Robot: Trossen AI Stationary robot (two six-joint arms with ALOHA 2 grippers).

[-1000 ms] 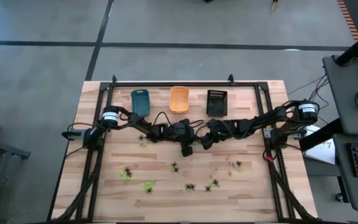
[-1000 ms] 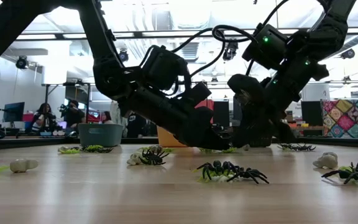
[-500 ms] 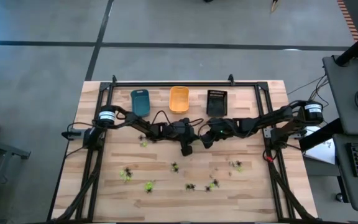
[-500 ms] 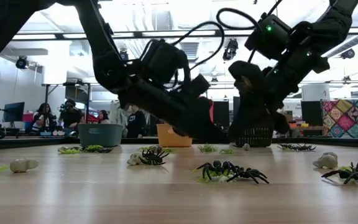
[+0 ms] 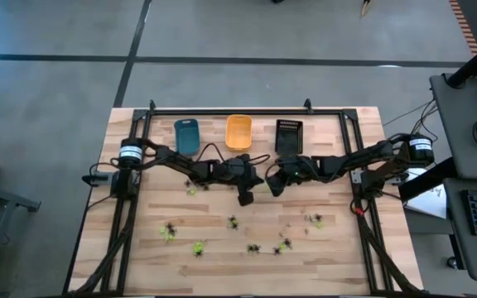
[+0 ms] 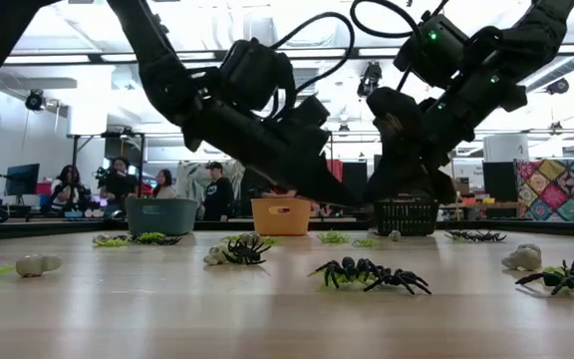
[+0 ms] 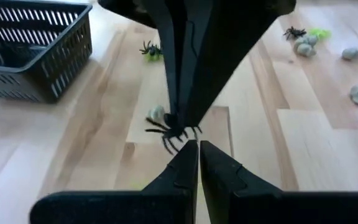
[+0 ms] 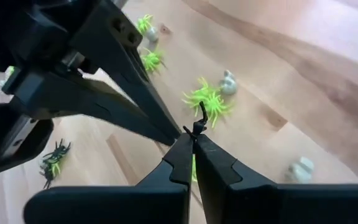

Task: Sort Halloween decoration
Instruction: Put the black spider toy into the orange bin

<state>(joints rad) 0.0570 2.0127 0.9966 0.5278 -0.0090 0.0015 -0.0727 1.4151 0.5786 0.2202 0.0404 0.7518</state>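
Black spider sits pinched in the closed right gripper at frame centre; the left gripper, also shut, meets it tip to tip. Most spiders still litter the lower table, so sorting has barely started.

Two matte black jointed arms, looped black cables, white-labelled round joints, green lights.
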